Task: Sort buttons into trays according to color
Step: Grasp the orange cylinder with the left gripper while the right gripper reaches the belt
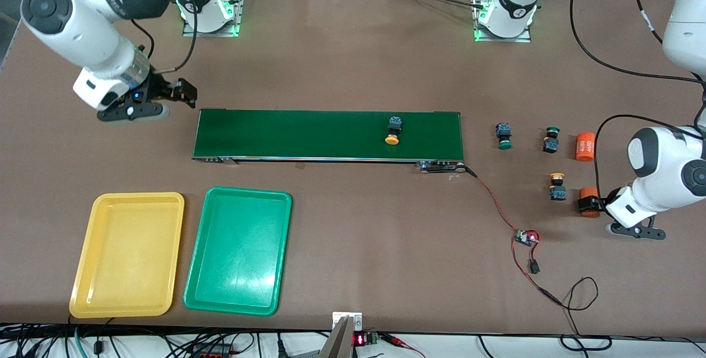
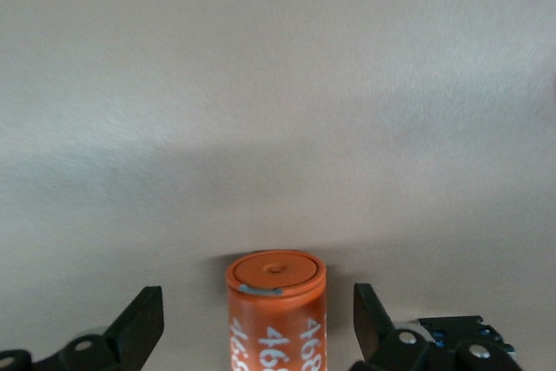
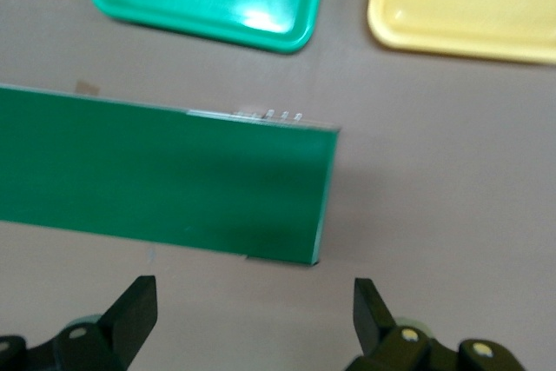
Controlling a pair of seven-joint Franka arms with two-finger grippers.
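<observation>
From the front camera I see one yellow button (image 1: 392, 130) riding on the belt (image 1: 328, 135), presumably being carried toward the right arm's end, where the yellow tray (image 1: 128, 254) and green tray (image 1: 238, 250) lie side by side, both empty. Three more buttons sit off the belt at the left arm's end: two green (image 1: 503, 136) (image 1: 551, 139) and one yellow (image 1: 557, 186), apparently waiting to be fed on. My left pincer (image 1: 598, 203) is low at an orange cylinder (image 1: 588, 202) near that yellow button, which isn't a task item. On the left wrist camera, the pincer (image 2: 258, 323) stands wide, straddling the cylinder (image 2: 276, 310) without touching it. On the right wrist camera, my right pincer (image 3: 254, 323) is wide and empty, moving over the table (image 3: 434, 215) just off the belt's end (image 3: 165, 180), I judge to catch arriving buttons.
</observation>
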